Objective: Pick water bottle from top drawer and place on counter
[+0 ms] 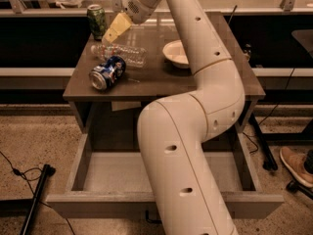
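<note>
The bulky white jointed robot arm (195,131) rises from the foreground, crosses the open drawer and bends back over the cabinet. Under it, the glossy grey-brown square counter (151,78) carries everything. The wide shallow grey-brown top drawer (117,173) stands pulled out below, and the floor that shows is bare.

A shallow white bowl (176,53) sits just beside the arm. The small clear crinkled plastic water bottle (123,55) lies on its side on the counter, out of the drawer. The dented blue soda can (106,73) lies just in front of it and the upright green can (97,20) stands behind.

The pale yellow gripper (109,35) hangs just above the bottle's left end. It is open, but I cannot tell whether it touches the plastic.

The placing looks all but finished, and what remains is to come away cleanly. A round, light bottle on its side will likely roll at a nudge, so the retreat should go straight up first. Only then should it move sideways, clear of the green can and the bowl.
</note>
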Robot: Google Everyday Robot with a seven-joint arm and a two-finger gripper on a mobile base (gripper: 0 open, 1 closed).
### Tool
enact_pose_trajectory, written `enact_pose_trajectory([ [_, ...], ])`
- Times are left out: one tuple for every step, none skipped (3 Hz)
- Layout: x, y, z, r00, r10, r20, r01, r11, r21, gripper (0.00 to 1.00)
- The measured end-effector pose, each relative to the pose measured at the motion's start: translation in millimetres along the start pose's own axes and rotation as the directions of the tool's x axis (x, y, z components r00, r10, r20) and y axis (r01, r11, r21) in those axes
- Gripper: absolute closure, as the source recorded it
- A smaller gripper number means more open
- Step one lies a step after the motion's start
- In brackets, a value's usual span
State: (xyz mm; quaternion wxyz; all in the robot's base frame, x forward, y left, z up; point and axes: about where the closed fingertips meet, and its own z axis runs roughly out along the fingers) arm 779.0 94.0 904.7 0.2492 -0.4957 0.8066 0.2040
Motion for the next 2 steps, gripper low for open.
enact_pose_trajectory([
  [4,-1,-33,0.996,0.015,0.088,-0.012,0.9994,-0.032,0.00],
  [4,5,-77,0.972,0.023,0.233,-0.001,0.9953,-0.096,0.00],
])
